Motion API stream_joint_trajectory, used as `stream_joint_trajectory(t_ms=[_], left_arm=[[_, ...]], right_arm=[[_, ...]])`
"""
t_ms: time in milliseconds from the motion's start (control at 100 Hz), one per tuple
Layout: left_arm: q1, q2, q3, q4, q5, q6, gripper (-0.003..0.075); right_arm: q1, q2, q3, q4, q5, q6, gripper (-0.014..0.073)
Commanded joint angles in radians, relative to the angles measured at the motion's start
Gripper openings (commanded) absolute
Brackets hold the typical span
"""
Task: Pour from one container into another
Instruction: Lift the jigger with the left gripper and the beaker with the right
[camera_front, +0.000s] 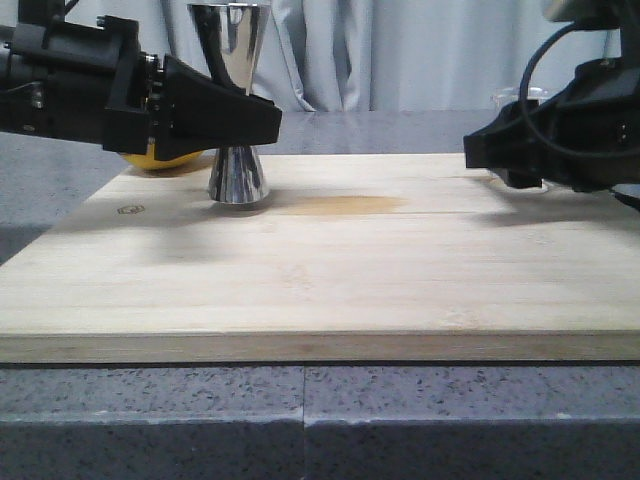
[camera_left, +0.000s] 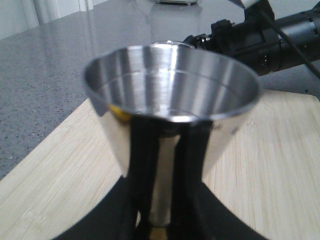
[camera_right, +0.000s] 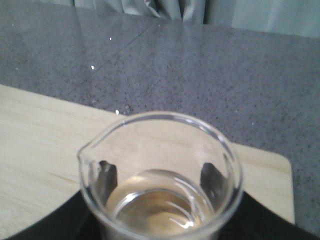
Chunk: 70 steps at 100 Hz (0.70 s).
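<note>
The steel hourglass jigger (camera_front: 236, 170) stands upright on the bamboo board (camera_front: 350, 280) at the back left. My left gripper (camera_front: 255, 120) reaches in from the left and is shut on its narrow waist. In the left wrist view the jigger's open cup (camera_left: 170, 85) fills the frame, with the gripper (camera_left: 162, 222) flanking the waist below it. Far right, my right gripper (camera_front: 492, 150) is shut on the clear glass beaker (camera_right: 160, 175), whose rim (camera_front: 520, 97) barely shows above the arm. The beaker holds a little clear liquid, and the fingers (camera_right: 107, 177) show through the glass.
A yellow rounded object (camera_front: 160, 160) lies behind the left gripper at the board's back left corner. The board rests on a grey speckled counter (camera_front: 300, 420). A brownish stain (camera_front: 345, 205) marks the board between the two arms. Curtains hang behind.
</note>
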<state>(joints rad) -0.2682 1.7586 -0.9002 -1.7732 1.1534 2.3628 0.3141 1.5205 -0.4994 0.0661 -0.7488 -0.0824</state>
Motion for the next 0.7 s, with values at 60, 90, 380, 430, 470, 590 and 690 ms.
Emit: stream_joint_trajectory(t_ms=[60, 90, 380, 430, 470, 590, 690], left_arm=[[-0.011, -0.042, -0.026, -0.078, 0.104, 0.002, 0.0008], [-0.011, -0.042, -0.026, -0.078, 0.104, 0.002, 0.0008], [-0.011, -0.042, -0.026, -0.078, 0.104, 0.002, 0.0008], [-0.011, -0.042, -0.026, -0.078, 0.104, 0.002, 0.0008], [-0.011, -0.042, -0.028, -0.078, 0.104, 0.004, 0.0008], [-0.022, -0.042, -0.040, -0.078, 0.115, -0.011, 0.0008], [-0.054, -0.042, -0.064, -0.078, 0.115, -0.056, 0.0008]], right_arm=[[0.001, -0.099, -0.028, -0.008, -0.051, -0.001, 0.0279], [0.001, -0.111, -0.030, -0.008, -0.039, -0.001, 0.0279], [0.001, -0.239, -0.042, -0.024, 0.121, -0.005, 0.0279], [0.001, -0.257, -0.055, -0.038, 0.162, -0.005, 0.0279], [0.001, -0.270, -0.067, -0.053, 0.203, -0.005, 0.0279], [0.001, -0.305, -0.106, -0.089, 0.304, -0.005, 0.0279], [0.001, -0.321, -0.152, -0.115, 0.399, -0.005, 0.0279]])
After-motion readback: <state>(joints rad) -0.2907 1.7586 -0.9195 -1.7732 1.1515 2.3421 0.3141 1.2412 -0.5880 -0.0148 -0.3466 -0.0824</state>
